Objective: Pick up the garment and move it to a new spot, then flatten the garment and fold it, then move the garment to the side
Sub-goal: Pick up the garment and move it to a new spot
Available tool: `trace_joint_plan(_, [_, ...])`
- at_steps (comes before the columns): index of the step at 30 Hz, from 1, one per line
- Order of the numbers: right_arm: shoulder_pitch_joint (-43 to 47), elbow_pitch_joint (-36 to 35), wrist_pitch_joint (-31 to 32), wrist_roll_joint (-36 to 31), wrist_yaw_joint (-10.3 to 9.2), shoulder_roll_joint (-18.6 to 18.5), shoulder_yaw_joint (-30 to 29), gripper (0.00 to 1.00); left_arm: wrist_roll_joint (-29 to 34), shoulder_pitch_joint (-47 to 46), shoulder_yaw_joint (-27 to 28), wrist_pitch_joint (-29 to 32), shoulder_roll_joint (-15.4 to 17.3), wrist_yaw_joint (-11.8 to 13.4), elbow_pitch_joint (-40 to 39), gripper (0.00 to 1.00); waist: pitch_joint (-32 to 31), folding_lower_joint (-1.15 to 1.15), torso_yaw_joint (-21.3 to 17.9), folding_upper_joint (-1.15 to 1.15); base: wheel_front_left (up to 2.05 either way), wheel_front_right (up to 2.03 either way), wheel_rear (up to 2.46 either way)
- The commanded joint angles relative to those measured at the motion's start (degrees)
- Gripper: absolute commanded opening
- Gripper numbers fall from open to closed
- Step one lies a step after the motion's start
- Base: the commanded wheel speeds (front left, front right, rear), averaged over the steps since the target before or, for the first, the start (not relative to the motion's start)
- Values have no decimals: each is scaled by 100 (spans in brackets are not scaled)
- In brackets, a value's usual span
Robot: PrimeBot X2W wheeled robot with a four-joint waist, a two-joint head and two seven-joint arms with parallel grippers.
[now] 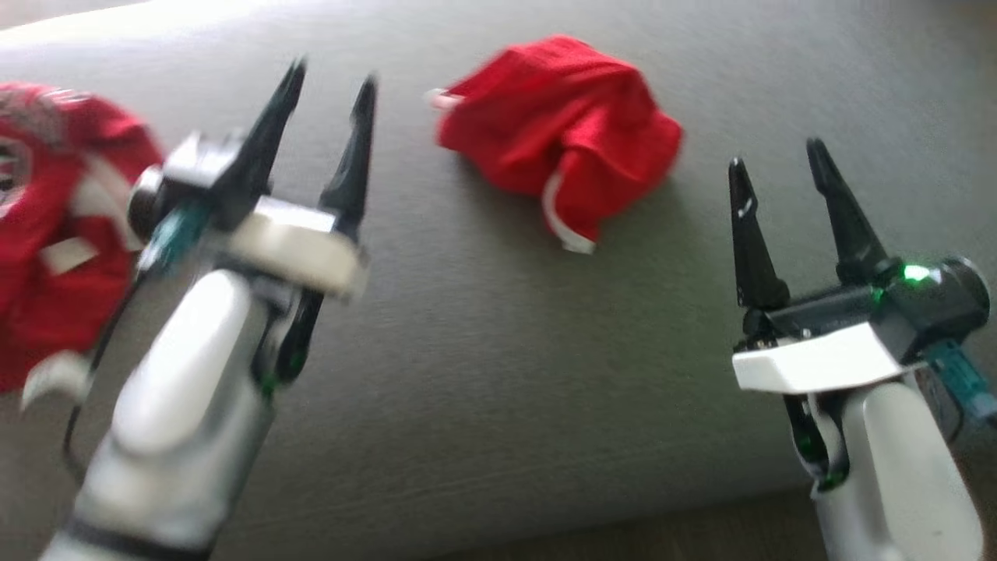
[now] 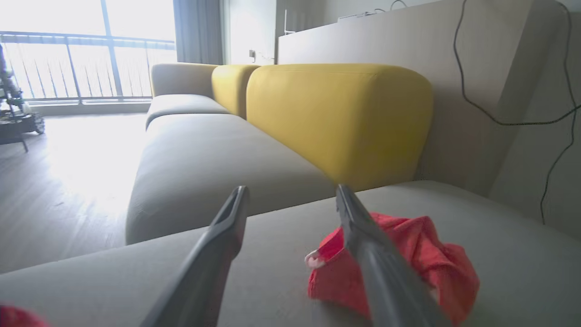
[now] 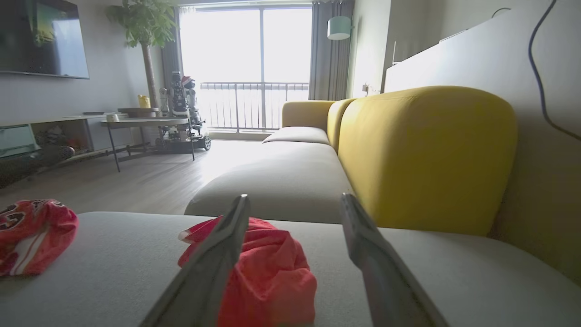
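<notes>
both tools empty: left tool [image 1: 333, 74] fingers spread wide, right tool [image 1: 775, 154] wide too. garment [image 1: 561, 132] lies loose on the grey sofa seat [image 1: 483, 351], mid-surface, ahead of and between the tools, touching neither. flatten looks like the step in hand: one tool per opposite edge, pinch low at the hem, pull apart slowly so it spreads rather than drags. it's a red crumpled heap, mesh-like, folded over itself, white trim [image 1: 554, 214] showing at the near edge. second red printed garment [image 1: 47, 234] far left, leave it.
</notes>
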Motion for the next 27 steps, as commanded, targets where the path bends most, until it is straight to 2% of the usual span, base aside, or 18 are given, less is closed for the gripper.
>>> trace_joint_plan(1, [81,-138,-37,-50,-1,17,102,100,16,81,287,-30,165,15,-357,100,-415,0,532,0,0,0,0])
trace_joint_plan(7, [477,-49,-37,-218,-1,17,-67,100,182,1516,852,-30,309,79,-1204,100,-696,0,973,0,0,0,0])
trace_joint_plan(13, [812,-8,-37,-209,-1,17,-288,100,438,2525,1498,-30,-214,-51,-1751,100,-843,0,1122,0,0,0,0])
trace_joint_plan(18, [894,100,-37,-288,-1,17,-284,100,773,2838,1825,-30,-681,-355,-1915,100,-853,0,1191,0,0,0,0])
trace_joint_plan(23, [767,442,-37,-440,-1,17,-154,100,1042,2933,2000,-30,-863,-608,-1843,100,-767,0,1205,0,0,0,0])
trace_joint_plan(27, [422,1026,1,-744,-1,17,10,100,1153,2897,2040,-30,-958,-744,-1751,100,-615,0,1275,0,0,0,0])
